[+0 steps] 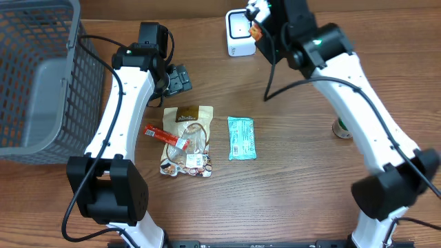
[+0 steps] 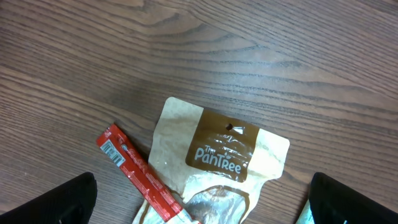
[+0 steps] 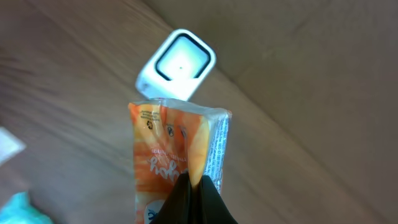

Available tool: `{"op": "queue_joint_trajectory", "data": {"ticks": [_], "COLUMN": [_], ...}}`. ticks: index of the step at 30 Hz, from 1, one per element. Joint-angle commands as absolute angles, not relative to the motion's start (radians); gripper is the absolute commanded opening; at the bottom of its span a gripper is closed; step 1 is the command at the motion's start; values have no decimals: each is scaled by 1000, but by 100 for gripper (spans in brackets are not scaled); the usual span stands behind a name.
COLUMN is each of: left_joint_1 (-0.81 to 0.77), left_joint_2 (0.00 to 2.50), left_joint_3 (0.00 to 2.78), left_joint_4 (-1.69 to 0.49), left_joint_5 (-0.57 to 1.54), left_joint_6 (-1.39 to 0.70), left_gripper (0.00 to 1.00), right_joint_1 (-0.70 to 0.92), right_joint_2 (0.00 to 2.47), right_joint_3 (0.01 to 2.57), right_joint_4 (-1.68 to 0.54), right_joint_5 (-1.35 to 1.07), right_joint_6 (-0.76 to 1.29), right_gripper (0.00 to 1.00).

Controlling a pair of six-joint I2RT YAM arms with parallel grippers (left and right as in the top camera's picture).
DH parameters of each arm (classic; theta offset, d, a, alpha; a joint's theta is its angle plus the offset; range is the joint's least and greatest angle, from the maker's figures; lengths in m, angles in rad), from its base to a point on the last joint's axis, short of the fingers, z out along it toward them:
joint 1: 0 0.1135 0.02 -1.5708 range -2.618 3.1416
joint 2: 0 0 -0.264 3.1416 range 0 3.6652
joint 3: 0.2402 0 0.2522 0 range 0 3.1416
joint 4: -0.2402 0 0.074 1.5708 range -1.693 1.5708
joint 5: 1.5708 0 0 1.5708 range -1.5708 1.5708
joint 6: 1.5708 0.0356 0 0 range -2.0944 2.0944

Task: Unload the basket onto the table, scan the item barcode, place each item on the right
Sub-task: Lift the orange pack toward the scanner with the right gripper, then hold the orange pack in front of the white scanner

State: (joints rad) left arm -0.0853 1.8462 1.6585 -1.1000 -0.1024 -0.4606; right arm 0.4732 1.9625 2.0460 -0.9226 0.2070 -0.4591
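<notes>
Here, orange packet (image 3: 177, 149) clamped in right tool (image 3: 193, 186), wire basket (image 1: 86, 89) aside

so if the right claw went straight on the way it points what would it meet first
Probably the white rounded-square scanner, just past the orange packet it grips; depth is unclear.

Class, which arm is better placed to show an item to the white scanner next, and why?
Right. Its jaws are shut on the orange packet, held close to the white scanner. The left jaws stand open and empty over the brown pouch.
</notes>
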Motion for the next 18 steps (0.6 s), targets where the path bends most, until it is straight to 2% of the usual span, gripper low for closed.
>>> {"op": "queue_joint_trajectory", "data": {"ticks": [1, 18], "left_joint_1": [-85, -85], "left_joint_2": [1831, 1831], "left_joint_3": [1671, 1671], "left_joint_4": [-1099, -1100], "left_joint_5": [-112, -112], "left_joint_6": [-449, -449], "left_gripper": [100, 100], "right_joint_1": [501, 540], "right_joint_2": [2017, 2165], "right_joint_3": [2067, 2063], "right_joint_4": [-875, -484], "right_joint_5": [322, 392], "right_joint_6": [-570, -670], "right_gripper": [4, 4]}}
